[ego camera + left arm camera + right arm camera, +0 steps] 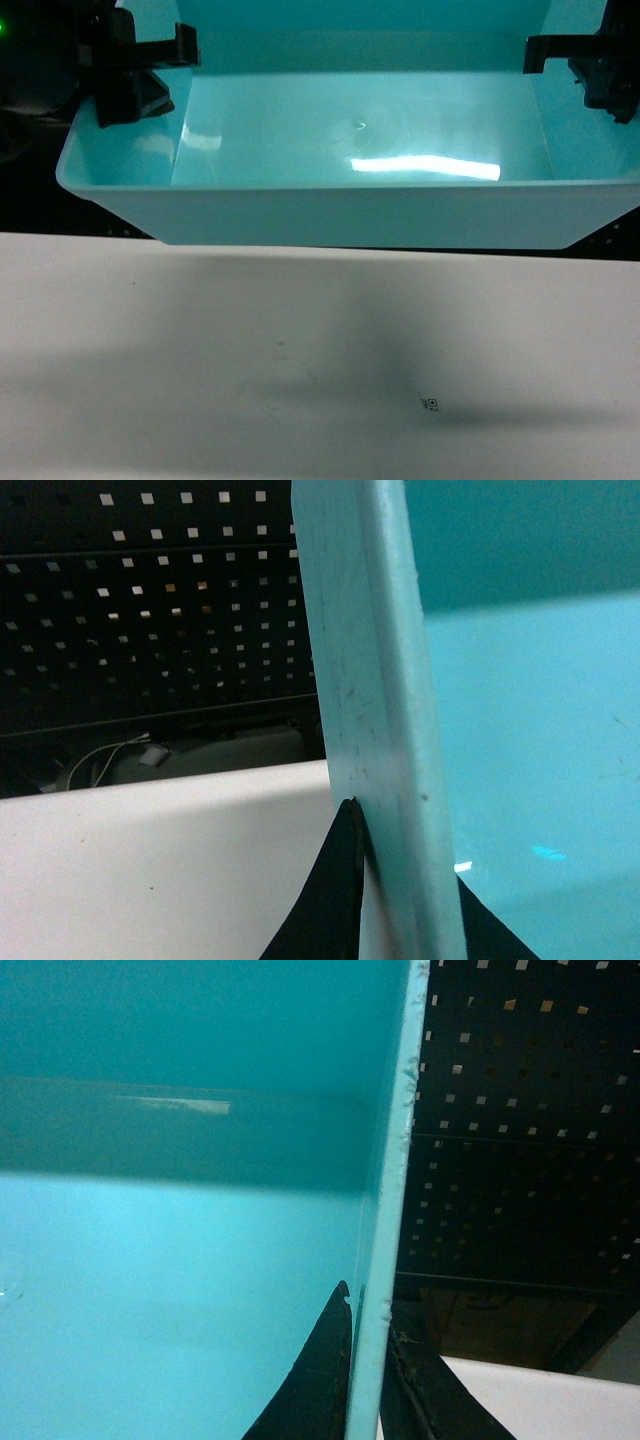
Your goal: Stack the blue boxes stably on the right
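Note:
One light turquoise blue box [350, 215] hangs in the air above the white table, filling the upper half of the head view, its open top facing me and nothing inside. My left gripper [120, 75] is shut on its left wall; in the left wrist view the rim [375, 680] runs up between the two black fingers [330, 900]. On the other side my right gripper [590, 60] is shut on the right wall, and the thin rim [385, 1240] sits pinched between its fingers [320, 1380].
The white table [200, 360] lies below the box, with the box's shadow across it and a small printed marker [430, 404]. A black perforated panel [150, 610] stands behind the table; cables lie at its foot.

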